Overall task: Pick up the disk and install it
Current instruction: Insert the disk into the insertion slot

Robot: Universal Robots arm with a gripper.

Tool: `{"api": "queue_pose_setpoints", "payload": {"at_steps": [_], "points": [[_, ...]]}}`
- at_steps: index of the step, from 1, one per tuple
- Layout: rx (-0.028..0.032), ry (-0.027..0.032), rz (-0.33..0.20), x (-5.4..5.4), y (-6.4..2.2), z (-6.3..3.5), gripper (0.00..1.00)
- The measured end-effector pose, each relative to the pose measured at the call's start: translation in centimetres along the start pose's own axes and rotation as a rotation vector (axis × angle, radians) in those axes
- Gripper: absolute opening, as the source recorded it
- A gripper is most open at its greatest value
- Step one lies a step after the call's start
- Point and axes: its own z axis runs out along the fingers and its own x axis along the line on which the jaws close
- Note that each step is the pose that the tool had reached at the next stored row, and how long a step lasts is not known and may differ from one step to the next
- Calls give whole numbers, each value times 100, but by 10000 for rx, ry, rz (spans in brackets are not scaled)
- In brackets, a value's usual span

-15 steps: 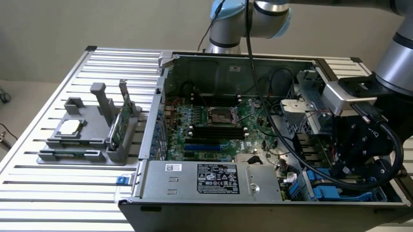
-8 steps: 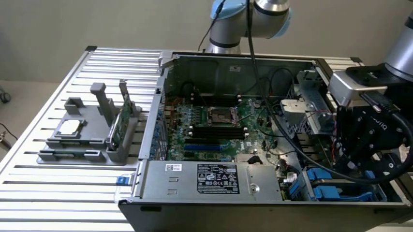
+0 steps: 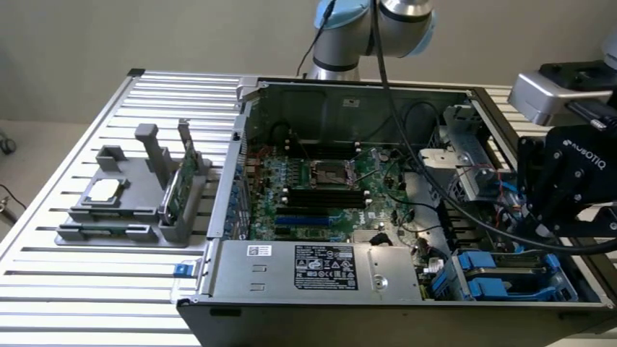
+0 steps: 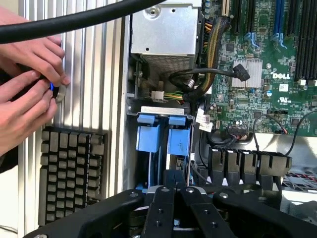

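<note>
Gripper (image 4: 174, 177) jaws together, above drive bay (image 4: 163, 109); disk (image 4: 148, 144) w/ blue rails inside bay.

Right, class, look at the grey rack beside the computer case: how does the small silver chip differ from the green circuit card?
The chip is square and silver-grey; the card is long, thin and green. The chip lies flat on the rack; the card stands on edge in a slot. The chip sits low; the card rises well above it. Both rest on the same grey rack on the slatted table.
</note>
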Motion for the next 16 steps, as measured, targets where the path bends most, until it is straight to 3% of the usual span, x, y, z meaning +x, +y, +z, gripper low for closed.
{"api": "queue_pose_setpoints", "payload": {"at_steps": [4, 7, 8, 16], "points": [[-5, 1, 0, 11, 11, -82, 12], [-4, -2, 0, 12, 19, -87, 13], [-3, -1, 1, 12, 23, -88, 20], [-4, 1, 1, 10, 59, -89, 20]]}}
